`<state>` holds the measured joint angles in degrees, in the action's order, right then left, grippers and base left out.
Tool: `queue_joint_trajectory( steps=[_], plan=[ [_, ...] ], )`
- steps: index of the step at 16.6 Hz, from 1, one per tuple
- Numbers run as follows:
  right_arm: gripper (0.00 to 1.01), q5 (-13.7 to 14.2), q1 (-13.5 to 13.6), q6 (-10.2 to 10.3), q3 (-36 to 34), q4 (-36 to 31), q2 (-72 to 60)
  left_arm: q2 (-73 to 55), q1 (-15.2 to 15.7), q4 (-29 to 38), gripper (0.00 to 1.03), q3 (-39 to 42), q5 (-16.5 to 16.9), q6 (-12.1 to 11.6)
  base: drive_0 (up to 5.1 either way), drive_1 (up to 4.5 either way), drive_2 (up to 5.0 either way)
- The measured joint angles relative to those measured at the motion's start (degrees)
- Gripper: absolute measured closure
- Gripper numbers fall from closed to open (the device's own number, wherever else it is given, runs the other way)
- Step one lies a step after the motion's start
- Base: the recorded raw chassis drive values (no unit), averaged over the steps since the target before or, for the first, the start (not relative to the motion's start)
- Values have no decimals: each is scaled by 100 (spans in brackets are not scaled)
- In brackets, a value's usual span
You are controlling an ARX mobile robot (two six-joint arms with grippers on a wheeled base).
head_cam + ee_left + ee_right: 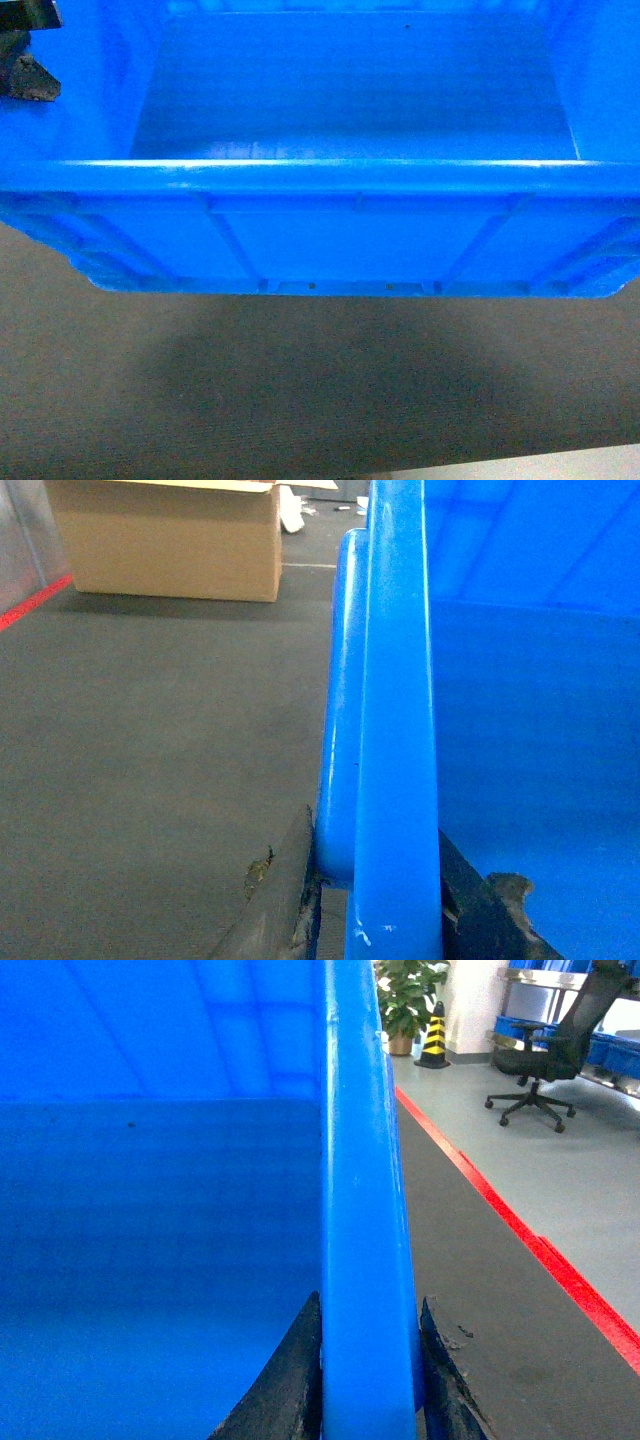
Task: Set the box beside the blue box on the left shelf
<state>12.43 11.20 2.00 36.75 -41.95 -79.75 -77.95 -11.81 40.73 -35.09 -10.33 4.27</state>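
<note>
Carry step: box held above floor, left gripper and right gripper each clamped on a side rim; shelf unseen, so next probably drive to it.

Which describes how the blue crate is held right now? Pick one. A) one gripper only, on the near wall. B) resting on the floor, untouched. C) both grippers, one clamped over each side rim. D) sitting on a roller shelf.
C: the left gripper straddles one side rim of the box, and the right gripper straddles the opposite rim; the crate hangs above the dark floor.
</note>
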Motion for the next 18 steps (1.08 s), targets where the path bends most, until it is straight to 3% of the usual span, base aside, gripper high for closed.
queue_joint_trajectory(
  steps=[18],
  plan=[
    [80, 4, 2, -17, 0, -4, 0, 0, -2, 0, 85, 0, 0, 0, -158, -158, -158]
  ],
)
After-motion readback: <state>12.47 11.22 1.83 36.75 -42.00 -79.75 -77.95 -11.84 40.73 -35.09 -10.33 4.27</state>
